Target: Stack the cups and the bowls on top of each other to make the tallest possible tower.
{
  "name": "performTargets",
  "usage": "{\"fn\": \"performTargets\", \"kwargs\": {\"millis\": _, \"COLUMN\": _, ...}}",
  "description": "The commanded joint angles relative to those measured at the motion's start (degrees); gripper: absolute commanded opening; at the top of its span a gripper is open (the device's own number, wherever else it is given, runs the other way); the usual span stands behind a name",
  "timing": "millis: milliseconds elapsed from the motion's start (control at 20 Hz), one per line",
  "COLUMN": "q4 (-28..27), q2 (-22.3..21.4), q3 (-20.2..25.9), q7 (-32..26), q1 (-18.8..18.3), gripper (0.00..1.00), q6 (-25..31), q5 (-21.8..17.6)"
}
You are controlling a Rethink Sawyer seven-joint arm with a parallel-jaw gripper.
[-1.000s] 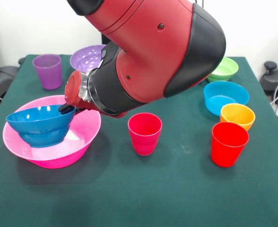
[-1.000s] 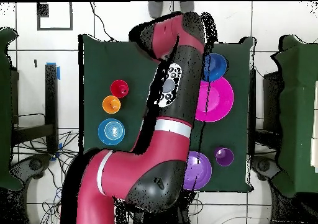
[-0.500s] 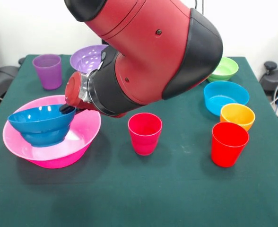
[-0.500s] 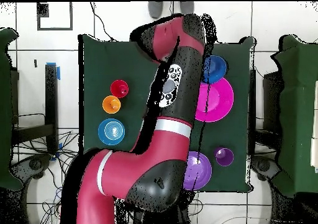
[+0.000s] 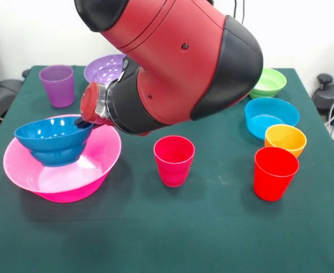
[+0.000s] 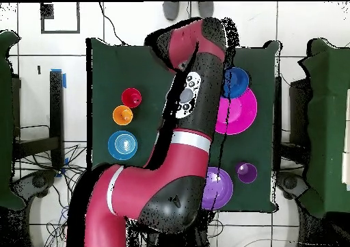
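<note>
My gripper (image 5: 84,121) is shut on the right rim of the large blue bowl (image 5: 53,140). It holds the bowl level over the left part of the huge pink bowl (image 5: 96,165), with the blue base held above the pink rim. From above, the blue bowl (image 6: 236,82) overlaps the pink bowl (image 6: 240,111) at its edge, and the arm hides the gripper. The magenta-pink cup (image 5: 174,160) stands mid-table. The red cup (image 5: 275,173) stands at the right, next to the orange cup (image 5: 285,139). The purple cup (image 5: 58,85) and the large purple bowl (image 5: 103,69) are at the back left.
A cyan bowl (image 5: 271,116) and a green bowl (image 5: 269,82) sit at the right rear. The bulky arm (image 5: 178,62) hangs over the table's middle and hides part of the purple bowl. Cables lie on the floor off the table's right side.
The blue bowl has shifted slightly right over the pink bowl, going from tilted to level. The arm moved with it. Everything else is still.
</note>
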Motion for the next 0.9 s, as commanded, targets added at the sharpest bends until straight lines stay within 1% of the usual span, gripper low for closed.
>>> {"fn": "performTargets", "kwargs": {"millis": 50, "q4": 5.05, "q2": 1.51, "q3": 5.92, "q7": -19.32, "q1": -0.09, "gripper": 0.0, "q6": 5.06, "q5": -0.14}}
{"fn": "performTargets", "kwargs": {"millis": 300, "q4": 6.25, "q2": 1.07, "q3": 6.39, "q7": -18.71, "q1": 0.06, "gripper": 0.0, "q6": 4.21, "q5": -0.02}}
{"fn": "performTargets", "kwargs": {"millis": 450, "q4": 5.84, "q2": 1.26, "q3": 6.49, "q7": -18.23, "q1": -0.09, "gripper": 0.0, "q6": 3.78, "q5": 0.04}}
{"fn": "performTargets", "kwargs": {"millis": 700, "q4": 6.24, "q2": 1.54, "q3": 7.12, "q7": -18.38, "q1": -0.31, "gripper": 0.0, "q6": 1.51, "q5": -0.07}}
{"fn": "performTargets", "kwargs": {"millis": 900, "q4": 6.16, "q2": 2.11, "q3": 7.46, "q7": -17.45, "q1": -0.46, "gripper": 0.0, "q6": -0.08, "q5": -0.15}}
